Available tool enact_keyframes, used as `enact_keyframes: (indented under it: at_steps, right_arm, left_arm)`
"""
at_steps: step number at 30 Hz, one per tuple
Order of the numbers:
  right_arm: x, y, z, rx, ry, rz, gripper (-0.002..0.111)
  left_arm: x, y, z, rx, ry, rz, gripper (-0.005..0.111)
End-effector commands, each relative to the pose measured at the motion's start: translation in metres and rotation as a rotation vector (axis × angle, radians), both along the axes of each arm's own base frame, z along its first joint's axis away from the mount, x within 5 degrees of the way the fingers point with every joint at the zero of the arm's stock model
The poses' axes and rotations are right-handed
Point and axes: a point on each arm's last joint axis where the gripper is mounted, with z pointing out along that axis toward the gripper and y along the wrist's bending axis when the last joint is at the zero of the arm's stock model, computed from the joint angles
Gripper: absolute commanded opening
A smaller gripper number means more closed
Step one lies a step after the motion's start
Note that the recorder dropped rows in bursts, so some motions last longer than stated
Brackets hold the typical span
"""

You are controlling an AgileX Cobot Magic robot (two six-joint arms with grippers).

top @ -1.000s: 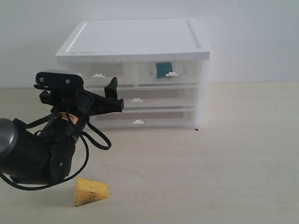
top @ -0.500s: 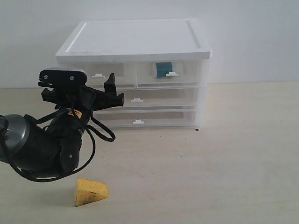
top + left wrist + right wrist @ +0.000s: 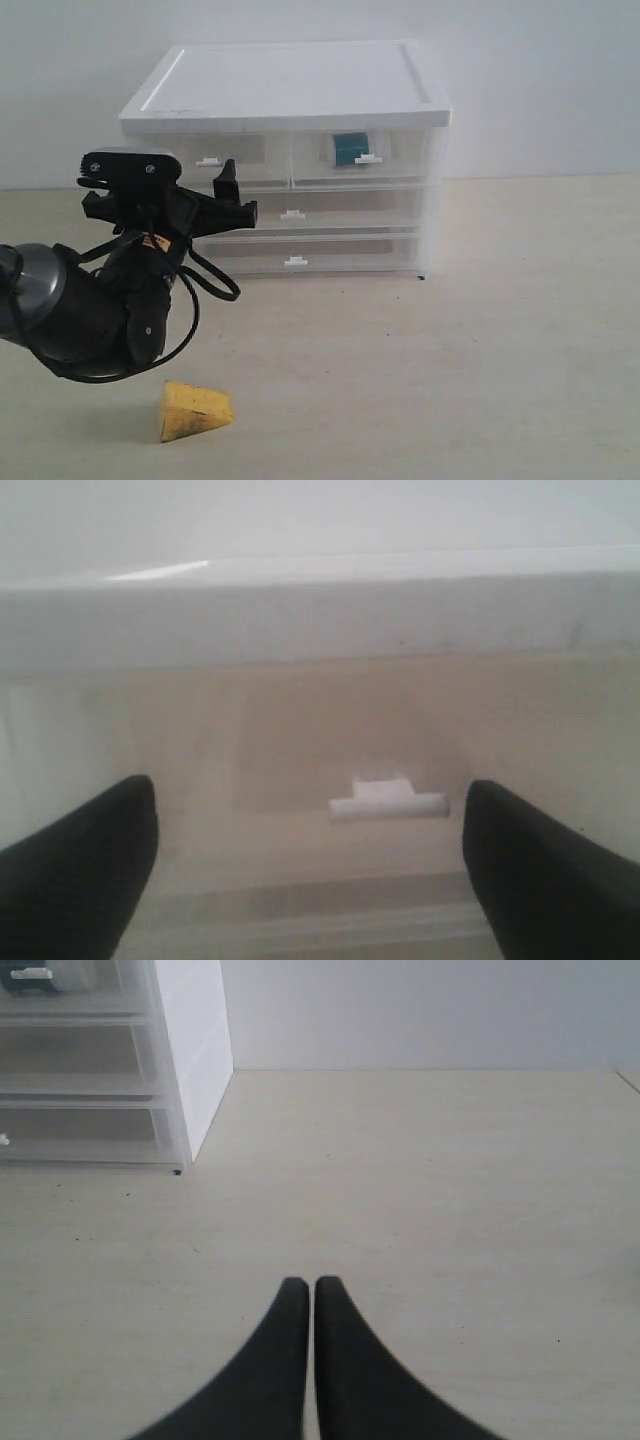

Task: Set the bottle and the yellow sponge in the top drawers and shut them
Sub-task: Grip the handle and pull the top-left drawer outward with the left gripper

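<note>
The bottle (image 3: 350,148) sits in the right top drawer (image 3: 400,155), the yellow sponge (image 3: 194,410) lies on the table (image 3: 500,330), the left end effector (image 3: 310,825) gapes empty before the left top drawer (image 3: 240,152)'s handle (image 3: 388,802), and the right end effector (image 3: 305,1295) is clenched.

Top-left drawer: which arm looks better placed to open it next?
Left. The left gripper is open and faces the top-left drawer, with the white handle lined up between its jaws. The right gripper is shut, over the table off to the side of the cabinet.
</note>
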Motion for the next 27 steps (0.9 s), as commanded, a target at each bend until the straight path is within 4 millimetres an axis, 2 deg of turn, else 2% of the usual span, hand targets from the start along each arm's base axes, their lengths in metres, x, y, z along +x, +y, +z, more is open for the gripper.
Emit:
enact_keyframes:
  at_steps: [1,5,7,11,13,14,23,27]
  right_arm:
    - [0.000,0.000,-0.001,-0.002,-0.007,-0.003,0.000]
    - [0.000,0.000,-0.001,-0.002,-0.007,-0.003,0.000]
    - [0.000,0.000,-0.001,-0.002,-0.007,-0.003,0.000]
    - [0.000,0.000,-0.001,-0.002,-0.007,-0.003,0.000]
    - [0.000,0.000,-0.001,-0.002,-0.007,-0.003,0.000]
    - [0.000,0.000,-0.001,-0.002,-0.007,-0.003,0.000]
    - [0.000,0.000,-0.001,-0.002,-0.007,-0.003,0.000]
    - [0.000,0.000,-0.001,-0.002,-0.007,-0.003,0.000]
  left_arm:
    - [0.005,0.000,0.003,-0.008,-0.025,-0.029,0.076]
    - [0.007,-0.002,0.006,-0.030,-0.037,-0.030,0.072]
    - [0.009,-0.003,0.009,-0.035,-0.047,-0.034,0.064]
    - [0.011,-0.005,0.010,-0.040,-0.055,-0.034,0.032]
    - [0.012,-0.005,0.011,-0.041,-0.057,-0.034,0.010]
    - [0.012,-0.005,0.011,-0.041,-0.057,-0.034,0.005]
    - [0.009,-0.002,0.007,-0.036,-0.040,-0.027,0.004]
    - [-0.004,-0.003,0.002,-0.036,-0.004,-0.018,0.004]
